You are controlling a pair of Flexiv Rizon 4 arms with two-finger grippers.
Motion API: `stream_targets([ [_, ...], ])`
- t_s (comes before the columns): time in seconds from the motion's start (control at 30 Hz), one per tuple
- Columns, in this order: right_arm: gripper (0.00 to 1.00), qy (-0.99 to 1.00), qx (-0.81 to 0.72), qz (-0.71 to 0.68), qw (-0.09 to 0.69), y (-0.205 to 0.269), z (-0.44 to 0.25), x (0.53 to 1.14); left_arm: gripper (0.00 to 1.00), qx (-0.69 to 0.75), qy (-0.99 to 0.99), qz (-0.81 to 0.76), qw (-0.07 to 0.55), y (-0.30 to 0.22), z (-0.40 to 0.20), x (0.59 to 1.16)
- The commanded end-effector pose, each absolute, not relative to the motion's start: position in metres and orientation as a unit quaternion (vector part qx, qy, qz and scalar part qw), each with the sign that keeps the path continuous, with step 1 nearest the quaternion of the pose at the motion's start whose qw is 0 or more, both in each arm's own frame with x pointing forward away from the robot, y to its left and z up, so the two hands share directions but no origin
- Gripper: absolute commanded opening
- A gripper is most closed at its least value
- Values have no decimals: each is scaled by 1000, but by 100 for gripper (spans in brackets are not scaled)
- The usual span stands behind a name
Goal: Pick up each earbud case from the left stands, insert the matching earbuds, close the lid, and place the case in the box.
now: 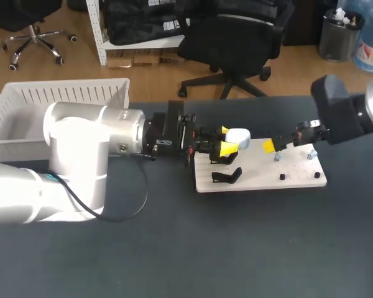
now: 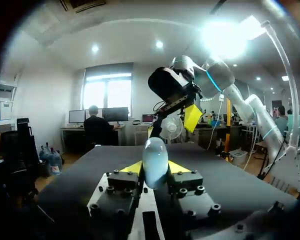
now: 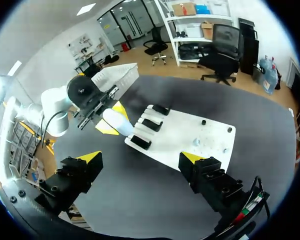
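Note:
My left gripper [image 1: 227, 140] is shut on a white earbud case [image 1: 238, 136], held just above the left end of the white board [image 1: 261, 180]. In the left wrist view the case [image 2: 155, 155] stands upright between the yellow tips of the left gripper [image 2: 155, 169]. Two small earbuds [image 1: 276, 157] [image 1: 311, 153] sit on the board's right half. My right gripper [image 1: 280, 141] hovers open over them, facing the case. In the right wrist view the right gripper [image 3: 140, 157] is wide open, with the case [image 3: 117, 122] ahead of it.
Empty black stands [image 1: 227, 176] [image 3: 152, 124] sit on the board's left part and two black pegs [image 1: 282, 177] near its front edge. A white basket [image 1: 62, 93] stands at the table's back left. The dark tabletop [image 1: 236, 248] spreads in front of the board.

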State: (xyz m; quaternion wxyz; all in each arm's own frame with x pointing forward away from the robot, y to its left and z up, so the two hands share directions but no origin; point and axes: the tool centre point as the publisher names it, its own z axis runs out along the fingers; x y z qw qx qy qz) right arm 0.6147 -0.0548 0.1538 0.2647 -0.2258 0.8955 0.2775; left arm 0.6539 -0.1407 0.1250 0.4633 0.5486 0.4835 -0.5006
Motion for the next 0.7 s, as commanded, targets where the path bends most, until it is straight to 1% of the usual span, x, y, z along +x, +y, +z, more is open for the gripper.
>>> stream_targets([
  [0.03, 100, 897, -230, 273, 261, -41, 153, 622, 0, 547, 483, -499, 467, -141, 123, 654],
  [0.33, 100, 893, -240, 287, 249, -20, 151, 623, 0, 547, 483, -499, 467, -141, 123, 654],
  [0.7, 100, 896, -232, 291, 242, -10, 141, 629, 0, 547, 483, -499, 467, -141, 123, 654],
])
